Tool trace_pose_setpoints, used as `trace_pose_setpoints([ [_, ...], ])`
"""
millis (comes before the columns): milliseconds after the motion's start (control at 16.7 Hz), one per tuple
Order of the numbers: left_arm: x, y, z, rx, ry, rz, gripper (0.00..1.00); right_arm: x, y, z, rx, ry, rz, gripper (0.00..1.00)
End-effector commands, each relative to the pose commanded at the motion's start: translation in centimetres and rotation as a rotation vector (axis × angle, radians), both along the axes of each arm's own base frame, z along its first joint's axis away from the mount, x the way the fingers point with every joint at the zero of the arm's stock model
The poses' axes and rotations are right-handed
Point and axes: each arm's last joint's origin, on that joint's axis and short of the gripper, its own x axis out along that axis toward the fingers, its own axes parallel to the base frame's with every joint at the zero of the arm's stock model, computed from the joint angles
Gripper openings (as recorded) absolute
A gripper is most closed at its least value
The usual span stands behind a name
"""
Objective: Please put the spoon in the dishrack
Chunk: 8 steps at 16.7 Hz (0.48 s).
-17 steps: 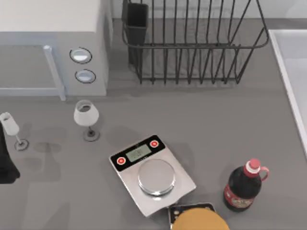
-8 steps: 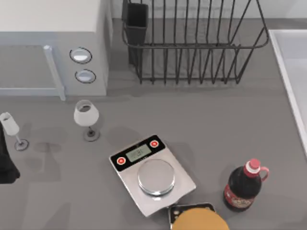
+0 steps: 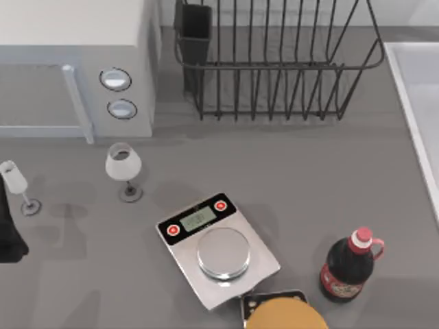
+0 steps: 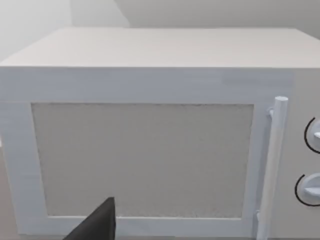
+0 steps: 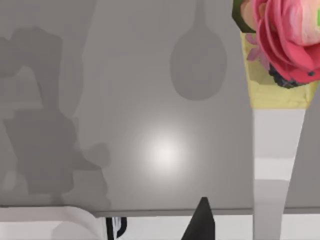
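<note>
The dishrack (image 3: 274, 65), a black wire rack with a dark utensil cup (image 3: 195, 34) at its left corner, stands at the back of the table. The spoon is out of view. My left arm (image 3: 8, 236) is a dark shape at the table's left edge. A dark tip of my left gripper (image 4: 97, 226) faces the white microwave (image 4: 145, 150). A dark tip of my right gripper (image 5: 200, 222) hangs over a grey surface that carries a spoon-shaped shadow (image 5: 198, 62).
The microwave (image 3: 75, 62) fills the back left. Two wine glasses (image 3: 123, 164) (image 3: 14, 179) stand in front of it. A scale (image 3: 218, 250), a dark red-capped bottle (image 3: 348, 269) and an orange-topped object (image 3: 285, 317) sit near the front. A pink flower (image 5: 285, 40) shows in the right wrist view.
</note>
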Motion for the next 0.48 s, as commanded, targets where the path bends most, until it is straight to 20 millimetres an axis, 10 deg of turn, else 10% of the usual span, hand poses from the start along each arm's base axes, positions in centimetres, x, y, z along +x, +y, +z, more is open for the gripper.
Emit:
trace_pose_setpoints([
  [480, 0.0, 0.0, 0.0, 0.0, 0.0, 0.0, 1.0, 0.61, 0.48, 0.34, -0.036, -0.015, 0.01, 0.0],
])
